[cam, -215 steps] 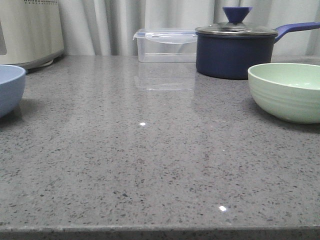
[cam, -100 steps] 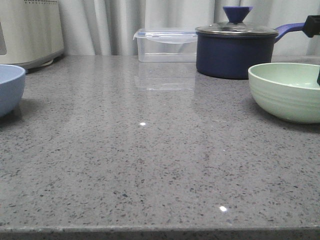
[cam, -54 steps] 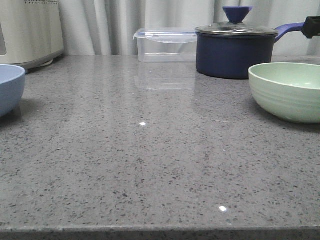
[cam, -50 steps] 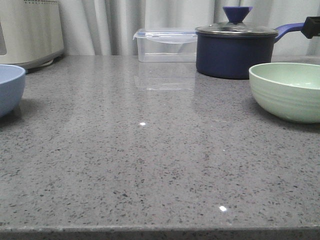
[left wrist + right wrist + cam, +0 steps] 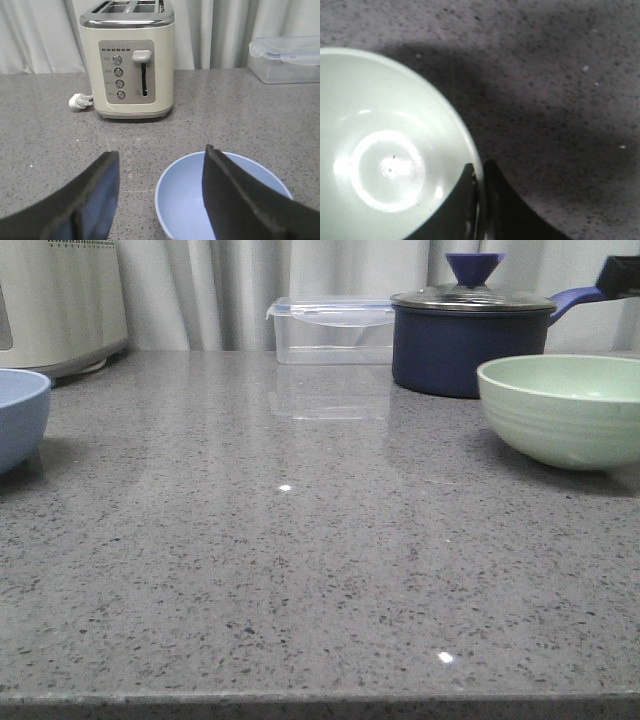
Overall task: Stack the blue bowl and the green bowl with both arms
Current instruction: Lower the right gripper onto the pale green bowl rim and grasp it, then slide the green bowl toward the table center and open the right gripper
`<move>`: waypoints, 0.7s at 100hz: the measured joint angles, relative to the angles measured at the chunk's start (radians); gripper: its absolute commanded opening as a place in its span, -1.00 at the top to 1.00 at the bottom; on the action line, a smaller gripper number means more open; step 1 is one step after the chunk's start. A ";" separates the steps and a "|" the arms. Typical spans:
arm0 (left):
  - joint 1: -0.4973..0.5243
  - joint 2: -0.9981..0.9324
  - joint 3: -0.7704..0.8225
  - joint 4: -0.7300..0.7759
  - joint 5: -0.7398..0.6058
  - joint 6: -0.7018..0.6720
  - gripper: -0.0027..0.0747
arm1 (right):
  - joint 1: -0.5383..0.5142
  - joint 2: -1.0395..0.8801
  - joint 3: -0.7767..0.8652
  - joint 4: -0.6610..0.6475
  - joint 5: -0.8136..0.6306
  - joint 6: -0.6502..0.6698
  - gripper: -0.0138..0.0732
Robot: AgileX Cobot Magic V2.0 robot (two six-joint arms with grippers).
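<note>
With right gripper (image 5: pixel 479 200) pinching the pale mint-green ridged bowl (image 5: pixel 560 410) rim, lifted at table right, left gripper (image 5: pixel 160 200) spread over pale blue smooth bowl (image 5: pixel 220 200); next: close, carry together.

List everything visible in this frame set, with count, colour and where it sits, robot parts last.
green bowl: 1, pale mint green, right side of the counter, in front of the pot, its rim pinched by the right gripper.
blue bowl: 1, pale blue, far left of the counter, in front of the toaster.
pot: 1, dark navy with a lid and a blue handle, back right.
plastic box: 1, clear with a lid, back centre, left of the pot.
toaster: 1, cream with a silver top, back left.
plug: 1, white, on the counter beside the toaster.
counter: 1, grey speckled stone.
curtain: pale grey, behind everything.
left gripper: 1, black, open, one finger over the blue bowl.
right gripper: 1, black, closed on the green bowl's rim.
</note>
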State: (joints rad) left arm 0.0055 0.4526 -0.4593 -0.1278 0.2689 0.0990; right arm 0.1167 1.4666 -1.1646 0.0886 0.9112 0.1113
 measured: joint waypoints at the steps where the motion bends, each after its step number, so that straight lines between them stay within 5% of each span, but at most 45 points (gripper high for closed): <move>1: 0.000 0.000 0.000 0.000 0.000 0.000 -0.01 | 0.003 0.000 -0.002 0.002 0.000 -0.003 0.68; 41: 0.000 0.000 0.000 0.000 0.000 0.000 -0.01 | 0.288 0.063 -0.138 0.060 -0.031 -0.013 0.68; 70: 0.000 0.000 0.000 0.000 0.000 0.000 -0.01 | 0.402 0.193 -0.207 0.079 -0.059 -0.013 0.68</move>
State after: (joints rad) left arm 0.0055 0.4526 -0.4593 -0.1278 0.2689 0.0990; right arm 0.5184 1.6596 -1.3721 0.1671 0.8522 0.0987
